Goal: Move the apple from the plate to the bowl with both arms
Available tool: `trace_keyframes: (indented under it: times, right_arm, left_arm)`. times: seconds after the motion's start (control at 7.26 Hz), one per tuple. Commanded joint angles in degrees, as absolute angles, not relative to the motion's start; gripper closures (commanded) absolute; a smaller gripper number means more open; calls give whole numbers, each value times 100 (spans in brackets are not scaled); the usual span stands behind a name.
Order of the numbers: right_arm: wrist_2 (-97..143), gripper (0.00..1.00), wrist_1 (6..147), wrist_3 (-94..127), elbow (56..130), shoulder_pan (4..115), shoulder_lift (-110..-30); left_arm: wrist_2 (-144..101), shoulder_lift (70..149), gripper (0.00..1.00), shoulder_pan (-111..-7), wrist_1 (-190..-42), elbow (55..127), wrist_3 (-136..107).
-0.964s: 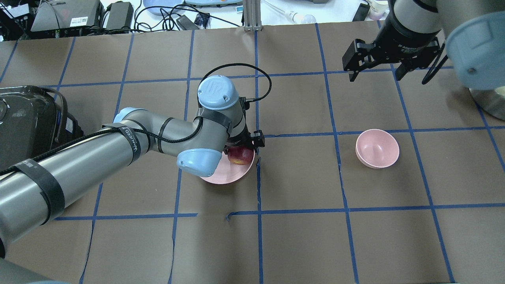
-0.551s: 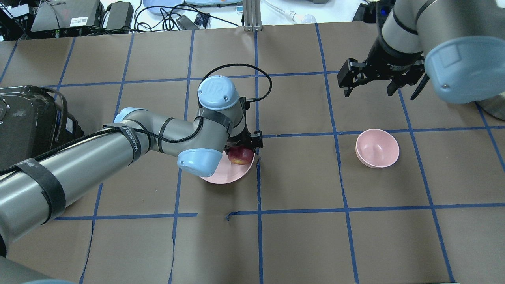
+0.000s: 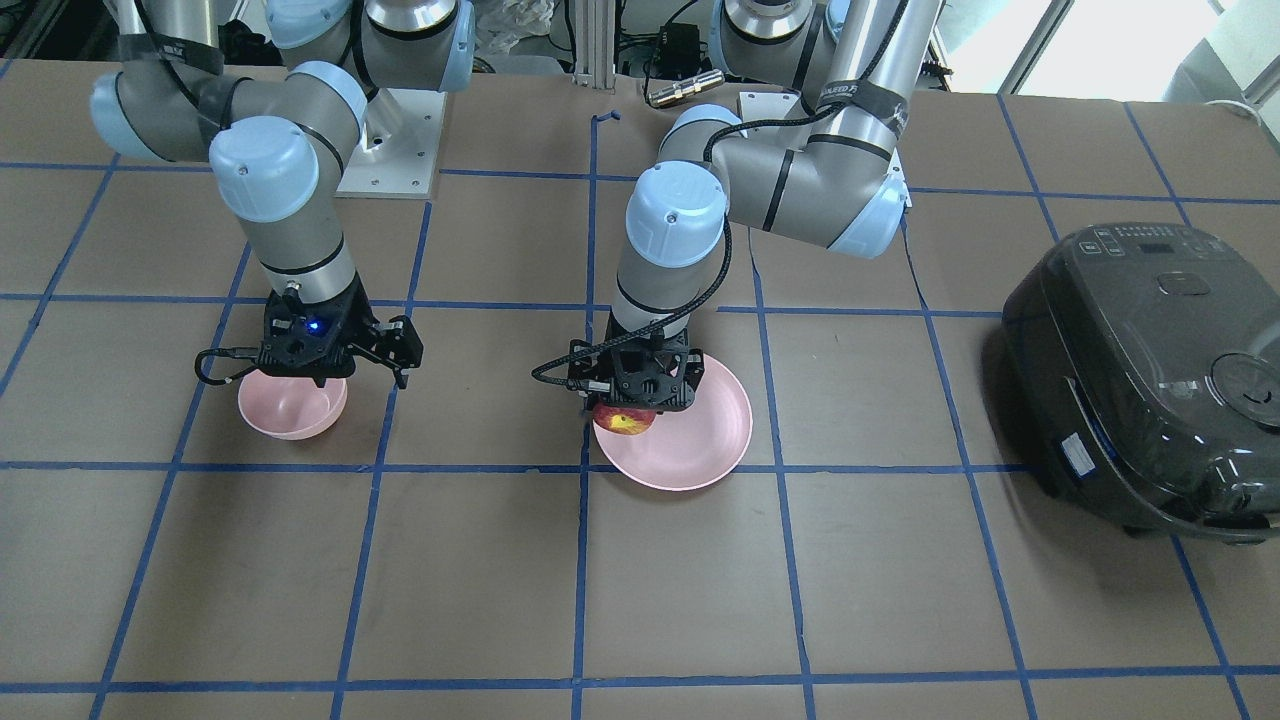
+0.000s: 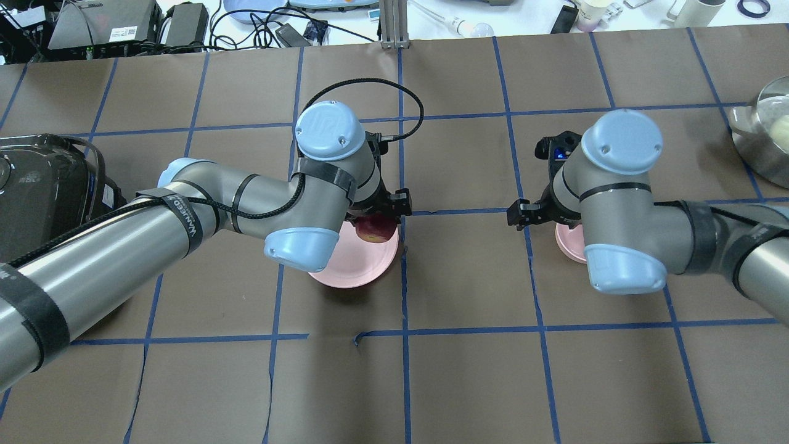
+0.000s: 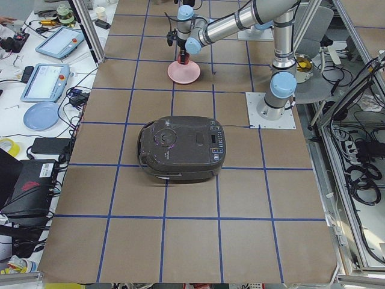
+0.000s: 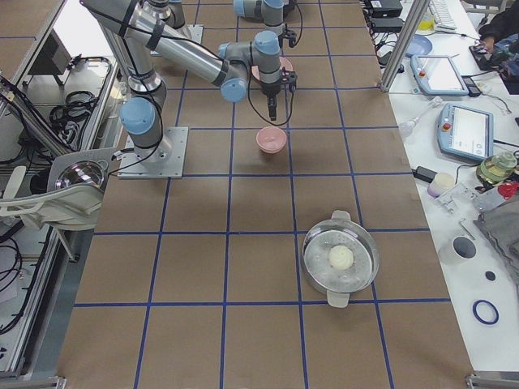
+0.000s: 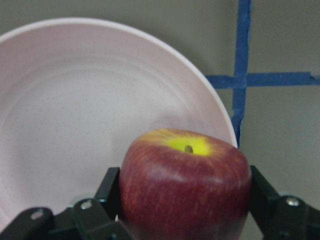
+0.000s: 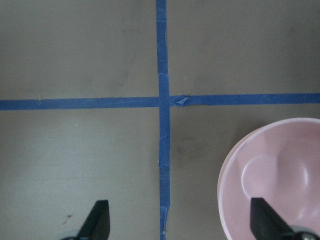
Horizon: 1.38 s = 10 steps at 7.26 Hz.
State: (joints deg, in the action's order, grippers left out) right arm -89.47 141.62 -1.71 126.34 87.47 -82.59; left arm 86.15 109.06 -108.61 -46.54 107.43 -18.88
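the black two-finger left gripper [image 3: 628,405] clamps the small dark red, yellow-patched apple [image 7: 186,190] at the wide pale pink plate's [image 3: 712,440] edge, so lift straight up, grip firm, before carrying it toward the wide-open right gripper [image 3: 315,362] hovering at the small pale pink bowl [image 8: 272,175].

I've got the table [image 4: 468,382] under brown paper, gridded with blue tape [image 4: 405,370], and a dark rice cooker [image 3: 1140,370] sitting at one end. At the other end there's a steel pot [image 6: 340,258], and alongside runs a white bench [image 6: 499,352] with teach pendants [image 6: 466,130] and cables [image 4: 243,28].
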Motion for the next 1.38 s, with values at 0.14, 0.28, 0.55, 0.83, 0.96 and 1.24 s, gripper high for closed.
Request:
trace_keyframes:
  times: [0.14, 0.28, 0.55, 0.83, 0.96, 1.24]
  right_arm:
    - [-9044, 50, 14669, -342, 13077, 8666, -7937]
    - [-9044, 73, 14669, -395, 13078, 8649, -7937]
    - [-9209, 91, 14660, -404, 13061, 8570, -7971]
    - [-9413, 97, 14678, -396, 12982, 8569, -7972]
    - [-9439, 96, 14652, -387, 12886, 8569, -7980]
    - [-9326, 95, 14042, -238, 12483, 8683, -8015]
  left_arm:
    - [8578, 10522, 100, -10653, -5121, 10582, -1646]
    - [8578, 10468, 100, -10635, -5159, 10565, -1583]
    - [8526, 10337, 100, -10521, -5194, 10556, -1538]
    - [8455, 10248, 100, -10433, -5194, 10556, -1468]
    - [8194, 10161, 100, -10241, -5194, 10530, -1468]
    - [8077, 10011, 100, -10099, -5579, 10433, -1285]
